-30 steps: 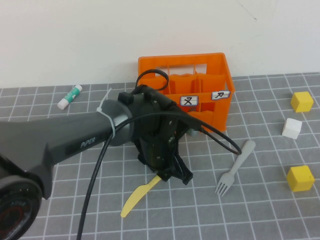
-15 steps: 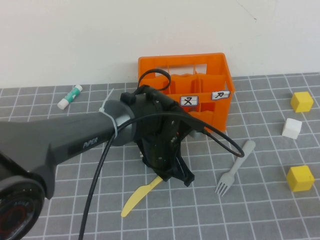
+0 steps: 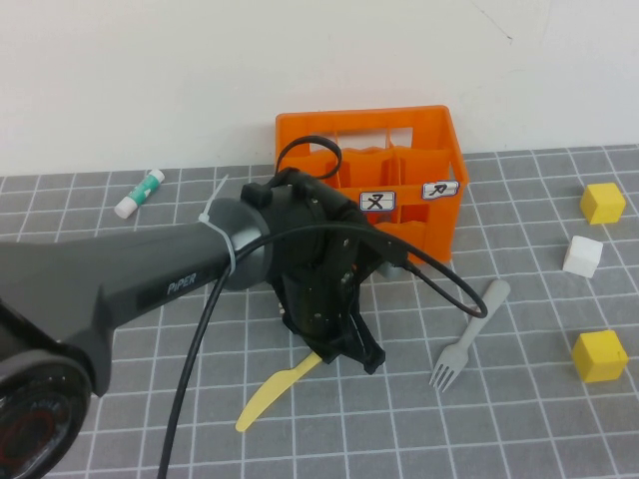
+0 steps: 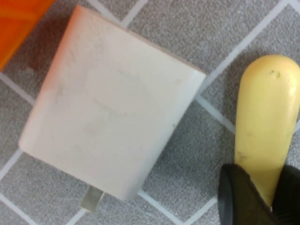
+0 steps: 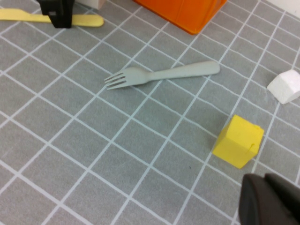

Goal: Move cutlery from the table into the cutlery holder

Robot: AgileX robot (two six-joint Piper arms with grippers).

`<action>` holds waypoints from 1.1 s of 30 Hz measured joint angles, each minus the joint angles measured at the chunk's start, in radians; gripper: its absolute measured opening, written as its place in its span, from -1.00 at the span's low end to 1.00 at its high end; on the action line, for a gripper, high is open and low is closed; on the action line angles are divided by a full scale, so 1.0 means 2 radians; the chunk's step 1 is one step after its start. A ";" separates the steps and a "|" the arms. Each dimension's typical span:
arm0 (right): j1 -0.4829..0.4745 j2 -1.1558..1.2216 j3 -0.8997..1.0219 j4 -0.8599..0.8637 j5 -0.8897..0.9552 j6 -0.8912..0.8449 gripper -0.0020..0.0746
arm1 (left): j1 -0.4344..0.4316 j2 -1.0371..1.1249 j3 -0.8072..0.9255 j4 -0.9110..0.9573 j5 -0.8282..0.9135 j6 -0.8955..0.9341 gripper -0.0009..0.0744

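On left arm "PiPER"; left end effector [image 3: 344, 349] gripping knife [image 3: 272, 388]; right end effector [image 5: 269, 199] near yellow cube.

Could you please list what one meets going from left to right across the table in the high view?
Glue stick → left gripper clamped on the knife → fork → white block. The right gripper shows only in its wrist view.

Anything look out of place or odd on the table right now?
One thing: a white charger block lies on the table by the knife, which the left gripper is shut on. It is not cutlery. The fork lies flat. The right gripper hangs above the table near a yellow cube.
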 joint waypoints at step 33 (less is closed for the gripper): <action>0.000 0.000 0.000 0.000 -0.002 0.000 -0.95 | 0.000 -0.115 0.059 -0.042 -0.009 -0.042 -0.90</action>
